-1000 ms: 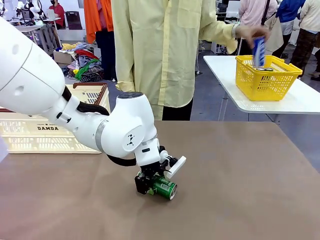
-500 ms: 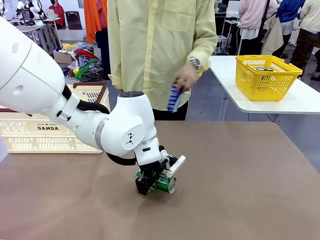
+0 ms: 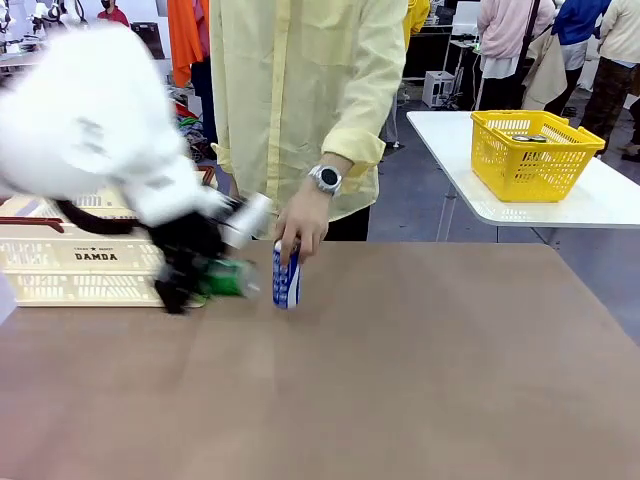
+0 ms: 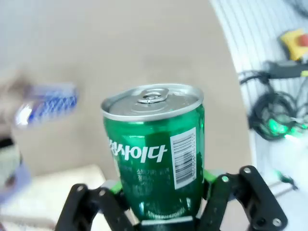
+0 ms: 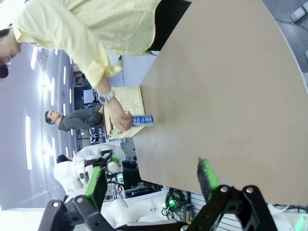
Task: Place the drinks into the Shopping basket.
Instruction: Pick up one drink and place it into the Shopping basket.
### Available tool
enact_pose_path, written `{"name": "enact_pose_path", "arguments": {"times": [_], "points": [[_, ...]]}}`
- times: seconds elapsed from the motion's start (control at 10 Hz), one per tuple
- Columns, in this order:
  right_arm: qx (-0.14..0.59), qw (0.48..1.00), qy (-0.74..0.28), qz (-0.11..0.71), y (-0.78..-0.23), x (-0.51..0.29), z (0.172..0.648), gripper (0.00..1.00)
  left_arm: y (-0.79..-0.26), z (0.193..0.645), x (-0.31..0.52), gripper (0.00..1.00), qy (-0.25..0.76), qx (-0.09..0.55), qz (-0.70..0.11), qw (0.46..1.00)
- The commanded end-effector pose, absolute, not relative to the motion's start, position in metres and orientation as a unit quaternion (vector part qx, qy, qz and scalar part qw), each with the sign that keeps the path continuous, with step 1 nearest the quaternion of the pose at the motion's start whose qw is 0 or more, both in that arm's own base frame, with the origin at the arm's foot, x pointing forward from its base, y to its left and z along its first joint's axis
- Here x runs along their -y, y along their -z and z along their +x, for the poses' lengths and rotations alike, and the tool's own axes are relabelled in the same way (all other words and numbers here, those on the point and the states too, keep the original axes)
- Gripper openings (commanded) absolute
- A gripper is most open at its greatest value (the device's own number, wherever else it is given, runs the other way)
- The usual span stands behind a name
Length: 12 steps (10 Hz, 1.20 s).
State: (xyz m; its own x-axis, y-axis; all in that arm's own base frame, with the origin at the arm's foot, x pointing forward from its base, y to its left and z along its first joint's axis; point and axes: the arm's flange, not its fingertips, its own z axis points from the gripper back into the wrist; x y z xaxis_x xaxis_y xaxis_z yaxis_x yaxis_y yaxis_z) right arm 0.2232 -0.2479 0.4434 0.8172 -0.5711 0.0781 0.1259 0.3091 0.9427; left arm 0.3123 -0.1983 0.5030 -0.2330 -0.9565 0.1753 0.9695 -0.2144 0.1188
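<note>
My left gripper [image 3: 205, 277] is shut on the green can [image 3: 228, 277], which it carries lying sideways above the table, just in front of the cream Shopping basket [image 3: 90, 258] marked "DAMDA". The arm is blurred by motion. In the left wrist view the green can [image 4: 159, 154] sits between the green pads [image 4: 208, 177] of the left gripper [image 4: 161, 192]. A person's hand [image 3: 298, 228] holds the blue-and-white can [image 3: 286, 276] upright on the table beside it; this can [image 5: 143, 120] lies far off in the right wrist view. My right gripper [image 5: 151, 180] is open with nothing between its fingers.
A yellow mesh basket [image 3: 530, 152] stands on a white side table [image 3: 600, 205] at the back right. The person in a yellow shirt [image 3: 310, 100] stands at the far edge. The brown table [image 3: 430, 380] has free room in the middle and right.
My left gripper closed on the green can, lifted it off the table's middle and swung it left toward the Shopping basket. The person brought the blue can over from the yellow basket and set it down.
</note>
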Motion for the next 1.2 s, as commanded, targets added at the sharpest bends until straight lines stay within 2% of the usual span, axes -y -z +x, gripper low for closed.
{"name": "enact_pose_path", "arguments": {"times": [0.0, 0.2, 0.3, 0.6, 0.7, 1.0, 1.1], "points": [[0.211, 0.782, 0.214, 0.546, -0.444, 0.249, 0.221, 1.0, -0.619, 0.239, 0.041, 0.0, 0.681, 0.108, 0.017, 0.724], [0.211, 0.782, 0.214, 0.546, -0.444, 0.249, 0.221, 1.0, -0.66, 0.196, -0.073, 0.0, 0.531, 0.186, 0.042, 0.826], [0.211, 0.782, 0.214, 0.546, -0.444, 0.249, 0.221, 1.0, -0.66, 0.182, -0.108, 0.0, 0.493, 0.228, 0.03, 0.839], [0.211, 0.782, 0.214, 0.546, -0.444, 0.249, 0.221, 1.0, -0.632, 0.169, -0.146, 0.0, 0.419, 0.285, 0.021, 0.862], [0.211, 0.782, 0.214, 0.546, -0.444, 0.249, 0.221, 1.0, -0.648, 0.146, -0.158, 0.0, 0.455, 0.251, 0.015, 0.854], [0.211, 0.782, 0.214, 0.546, -0.444, 0.249, 0.221, 1.0, -0.639, 0.15, -0.168, 0.0, 0.444, 0.264, 0.009, 0.856], [0.211, 0.782, 0.214, 0.546, -0.444, 0.249, 0.221, 1.0, -0.62, 0.164, -0.123, 0.0, 0.49, 0.252, 0.048, 0.833]]}}
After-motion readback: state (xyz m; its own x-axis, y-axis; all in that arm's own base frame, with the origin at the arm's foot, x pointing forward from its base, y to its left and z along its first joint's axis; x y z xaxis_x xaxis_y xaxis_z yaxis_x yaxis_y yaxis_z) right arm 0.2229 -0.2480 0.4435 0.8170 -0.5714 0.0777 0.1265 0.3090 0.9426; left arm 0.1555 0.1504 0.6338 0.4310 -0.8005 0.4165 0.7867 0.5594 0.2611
